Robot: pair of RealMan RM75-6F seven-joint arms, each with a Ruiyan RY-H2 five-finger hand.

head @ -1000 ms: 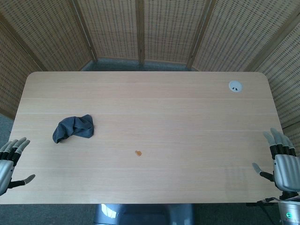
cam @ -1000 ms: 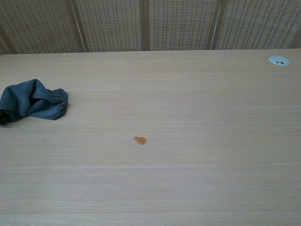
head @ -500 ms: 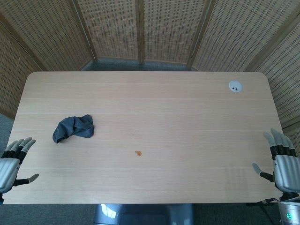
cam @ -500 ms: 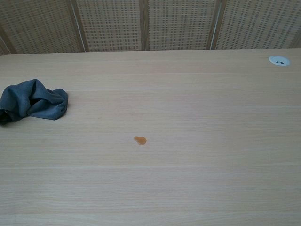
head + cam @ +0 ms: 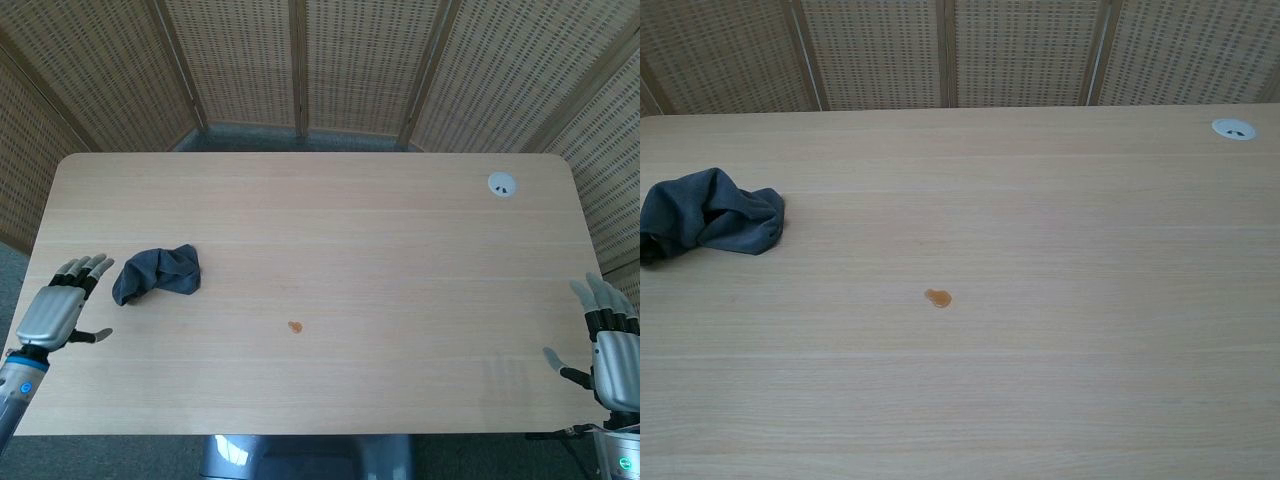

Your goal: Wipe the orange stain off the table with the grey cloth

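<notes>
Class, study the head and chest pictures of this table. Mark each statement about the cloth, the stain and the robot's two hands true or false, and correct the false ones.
1. The grey cloth lies crumpled on the table. True.
2. The left hand is gripping the cloth. False: it is open beside the cloth, apart from it, holding nothing.
3. The orange stain is covered by the cloth. False: it lies bare, well clear of the cloth, toward the table's middle.
4. The right hand is open at the table's edge, far from the stain. True.
5. A round white cable grommet sits near a far corner of the table. True.
6. The chest view shows both hands. False: it shows neither.
</notes>
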